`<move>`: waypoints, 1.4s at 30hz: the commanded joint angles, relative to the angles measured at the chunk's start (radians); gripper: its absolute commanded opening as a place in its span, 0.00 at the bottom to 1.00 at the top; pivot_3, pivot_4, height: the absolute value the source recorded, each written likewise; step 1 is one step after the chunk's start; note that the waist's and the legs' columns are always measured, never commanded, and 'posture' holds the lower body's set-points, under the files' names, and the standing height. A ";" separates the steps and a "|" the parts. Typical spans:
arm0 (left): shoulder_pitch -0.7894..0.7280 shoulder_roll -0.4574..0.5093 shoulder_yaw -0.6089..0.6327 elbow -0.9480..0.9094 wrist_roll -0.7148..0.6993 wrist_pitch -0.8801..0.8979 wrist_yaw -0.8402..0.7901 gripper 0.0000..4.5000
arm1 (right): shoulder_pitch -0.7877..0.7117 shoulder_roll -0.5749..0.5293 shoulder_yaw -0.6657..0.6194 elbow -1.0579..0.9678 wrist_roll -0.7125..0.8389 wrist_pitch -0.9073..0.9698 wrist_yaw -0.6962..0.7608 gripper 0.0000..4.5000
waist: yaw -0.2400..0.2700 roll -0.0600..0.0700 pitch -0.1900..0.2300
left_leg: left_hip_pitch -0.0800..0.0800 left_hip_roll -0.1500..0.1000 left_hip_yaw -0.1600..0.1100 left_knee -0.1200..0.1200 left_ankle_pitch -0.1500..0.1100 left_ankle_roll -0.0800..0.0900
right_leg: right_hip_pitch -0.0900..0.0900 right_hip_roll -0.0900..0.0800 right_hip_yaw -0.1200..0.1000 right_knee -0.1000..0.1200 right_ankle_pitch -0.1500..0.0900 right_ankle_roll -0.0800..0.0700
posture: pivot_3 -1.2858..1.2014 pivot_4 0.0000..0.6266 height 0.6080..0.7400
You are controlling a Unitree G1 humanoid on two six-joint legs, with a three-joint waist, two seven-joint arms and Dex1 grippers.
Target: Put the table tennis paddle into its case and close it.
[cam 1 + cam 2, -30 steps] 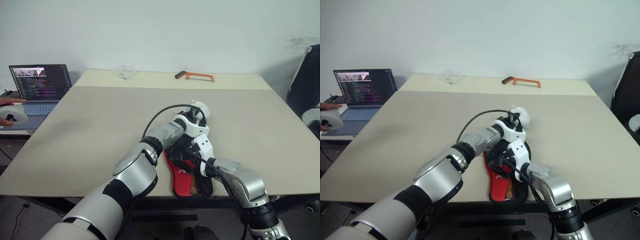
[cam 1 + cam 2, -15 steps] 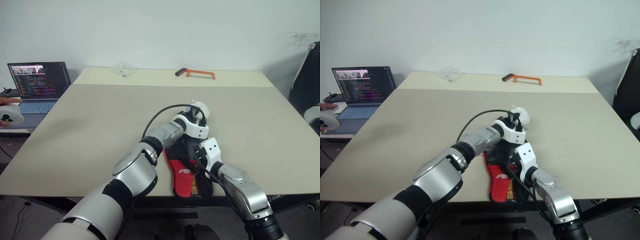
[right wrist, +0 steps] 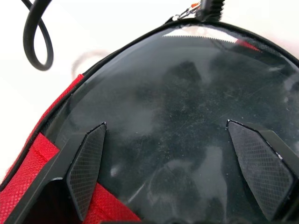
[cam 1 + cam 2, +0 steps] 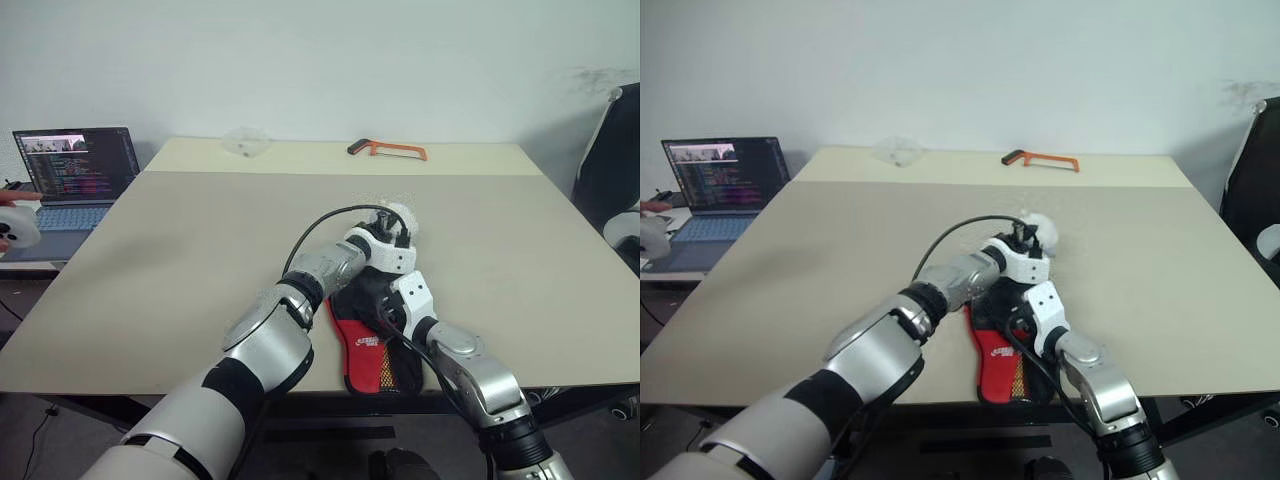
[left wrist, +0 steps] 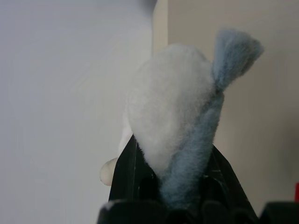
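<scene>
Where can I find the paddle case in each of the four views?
Left eye view: case at the table's near edge.
Right eye view: same place.
Right wrist view: its red edge beside the left pincer.
Left wrist view: perhaps the red sliver.
Shared landmark: the black cable.

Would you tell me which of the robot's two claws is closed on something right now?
The left claw: it is pinching the fluffy white and light-blue plush toy, whereas the right claw stands wide open over the black case.

Fuzzy plush toy (image 5: 173,112); case (image 4: 375,355) of red cloth and black mesh; paddle (image 3: 187,116) rubber glossy, dusty; table (image 4: 180,260) matt.
</scene>
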 commanded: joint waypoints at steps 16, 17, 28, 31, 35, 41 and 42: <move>-0.098 -0.031 -0.147 -0.032 0.153 -0.054 0.126 0.10 | 0.076 0.002 0.045 0.084 -0.008 0.153 0.013 1.00 | 0.000 0.000 0.000 | 0.004 0.000 -0.004 -0.001 0.000 0.000 | 0.008 0.000 -0.002 -0.001 -0.001 -0.001 | 0.52 0.24 1.00; -0.098 -0.032 -0.156 -0.031 0.161 -0.053 0.134 0.10 | 0.079 0.000 0.045 0.080 -0.007 0.156 0.013 1.00 | 0.000 0.000 0.000 | 0.004 0.000 -0.004 -0.001 0.000 0.000 | 0.008 0.000 -0.002 -0.001 -0.001 -0.001 | 0.52 0.24 1.00; -0.121 -0.046 -0.243 -0.020 0.255 0.052 0.178 0.10 | 0.095 -0.005 0.044 0.042 -0.005 0.186 0.013 1.00 | 0.002 0.000 0.000 | 0.004 -0.001 -0.007 -0.001 0.000 0.000 | 0.007 -0.001 -0.004 -0.002 -0.002 0.000 | 0.52 0.24 1.00; -0.124 -0.053 -0.261 -0.019 0.270 0.056 0.181 0.10 | 0.098 -0.003 0.046 0.030 -0.005 0.195 0.009 1.00 | 0.002 0.000 0.000 | 0.004 -0.001 -0.007 -0.001 0.000 0.000 | 0.007 -0.001 -0.004 -0.002 -0.002 0.000 | 0.52 0.24 1.00; -0.124 -0.066 -0.303 -0.017 0.310 0.049 0.202 0.10 | 0.112 -0.002 0.045 0.007 -0.004 0.208 0.002 1.00 | 0.004 0.000 0.000 | 0.003 -0.001 -0.008 -0.001 0.000 0.000 | 0.007 -0.002 -0.005 -0.002 -0.003 -0.001 | 0.52 0.24 1.00; -0.115 -0.076 -0.312 -0.015 0.310 0.046 0.201 0.10 | 0.131 -0.001 0.041 -0.017 0.000 0.221 -0.008 1.00 | 0.007 0.000 0.000 | 0.003 -0.002 -0.008 -0.001 0.000 0.000 | 0.007 -0.003 -0.005 -0.002 -0.003 0.000 | 0.52 0.24 1.00; -0.115 -0.079 -0.311 -0.015 0.308 0.045 0.197 0.10 | 0.133 0.000 0.041 -0.022 0.000 0.223 -0.010 1.00 | 0.008 0.000 0.000 | 0.003 -0.002 -0.008 -0.001 0.000 0.000 | 0.007 -0.003 -0.005 -0.002 -0.003 0.000 | 0.52 0.24 1.00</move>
